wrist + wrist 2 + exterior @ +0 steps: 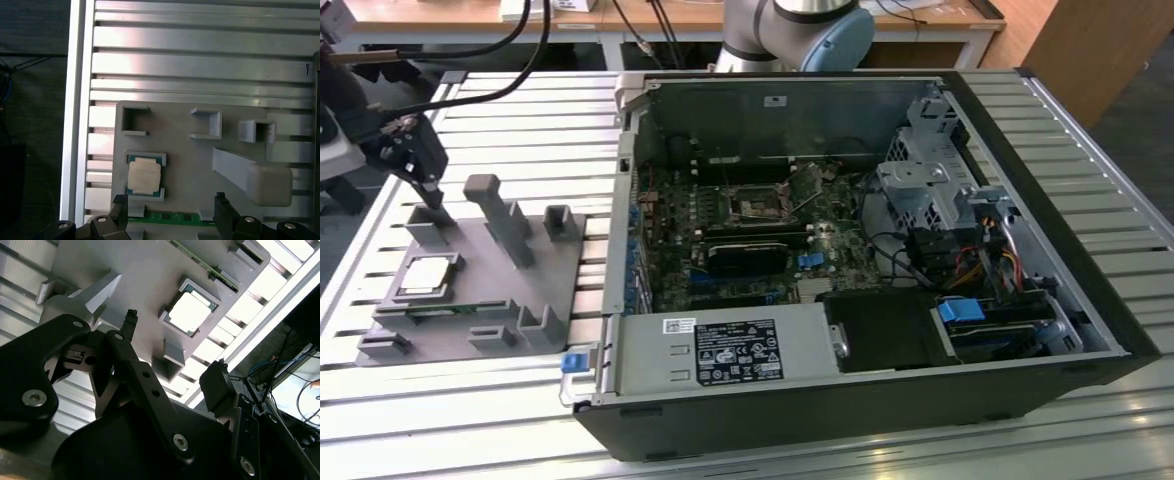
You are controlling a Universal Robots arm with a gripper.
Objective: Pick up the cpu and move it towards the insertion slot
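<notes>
The cpu (427,276), a flat square chip with a pale shiny top, lies in a recess of the grey holder tray (554,285) at the exterior view's left. Both wrist views show the cpu (144,176) (193,310) seated in its frame. My gripper (432,206) hangs just above the tray's far end, a little behind the chip. In the first wrist view my gripper (170,206) is open, its fingertips (120,204) wide apart with nothing between them. The insertion slot (758,205), a silvery frame around a dark centre, sits on the motherboard inside the open computer case (1107,290).
Upright grey posts (500,215) rise from the tray beside my gripper. A green memory stick (165,217) lies in the tray. Inside the case are a long black module (747,255), a blue connector (810,260) and cables. The slatted metal table (454,400) surrounds everything.
</notes>
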